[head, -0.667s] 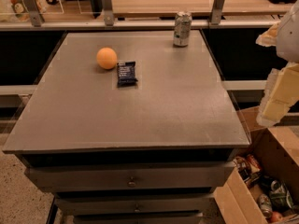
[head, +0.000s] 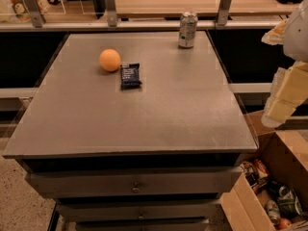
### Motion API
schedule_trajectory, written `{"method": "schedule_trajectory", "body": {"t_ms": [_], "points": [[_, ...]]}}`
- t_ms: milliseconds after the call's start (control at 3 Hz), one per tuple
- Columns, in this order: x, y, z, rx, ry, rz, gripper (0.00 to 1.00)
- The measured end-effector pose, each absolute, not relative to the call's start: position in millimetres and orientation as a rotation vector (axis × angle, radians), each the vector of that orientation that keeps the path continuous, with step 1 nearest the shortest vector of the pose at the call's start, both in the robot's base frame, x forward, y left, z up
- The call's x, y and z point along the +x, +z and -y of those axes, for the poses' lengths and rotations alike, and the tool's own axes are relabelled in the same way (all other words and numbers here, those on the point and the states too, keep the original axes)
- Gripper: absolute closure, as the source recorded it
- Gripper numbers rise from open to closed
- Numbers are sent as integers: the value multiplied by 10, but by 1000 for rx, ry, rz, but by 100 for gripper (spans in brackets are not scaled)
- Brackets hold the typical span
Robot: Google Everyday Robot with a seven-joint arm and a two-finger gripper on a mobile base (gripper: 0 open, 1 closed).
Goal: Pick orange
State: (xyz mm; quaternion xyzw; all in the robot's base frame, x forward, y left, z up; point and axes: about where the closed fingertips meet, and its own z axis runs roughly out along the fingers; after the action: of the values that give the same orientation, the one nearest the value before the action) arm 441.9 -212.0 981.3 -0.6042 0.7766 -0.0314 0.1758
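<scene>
Orange (head: pixel 110 60): desk (head: pixel 168 114) far-left, just beside packet (head: pixel 130 75). Can (head: pixel 187 29): far edge. My gripper (head: pixel 288 96): off the right edge; fully open.

The table (head: pixel 159 109) top is a smooth, matt grey sheet with faint scuffs; the drawers (head: pixel 134 182) under it look like dull painted metal; the orange (head: pixel 110 59) has a smooth, softly matt skin; the snack packet (head: pixel 130 75) is dark, slightly glossy film; the soda can (head: pixel 187 29) is shiny metal; the gripper (head: pixel 286 97), at the right edge beside the table, looks like pale matt plastic; the box (head: pixel 240 201) is plain brown cardboard.
</scene>
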Motion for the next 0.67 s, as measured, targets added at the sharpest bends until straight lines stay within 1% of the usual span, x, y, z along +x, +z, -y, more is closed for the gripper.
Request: {"method": "schedule_trajectory", "body": {"t_ms": [333,667], "points": [[4616,9803,1836,-1727,-36,-2135,0],[4833,9662,1399,-1725,29,-2076,0]]}}
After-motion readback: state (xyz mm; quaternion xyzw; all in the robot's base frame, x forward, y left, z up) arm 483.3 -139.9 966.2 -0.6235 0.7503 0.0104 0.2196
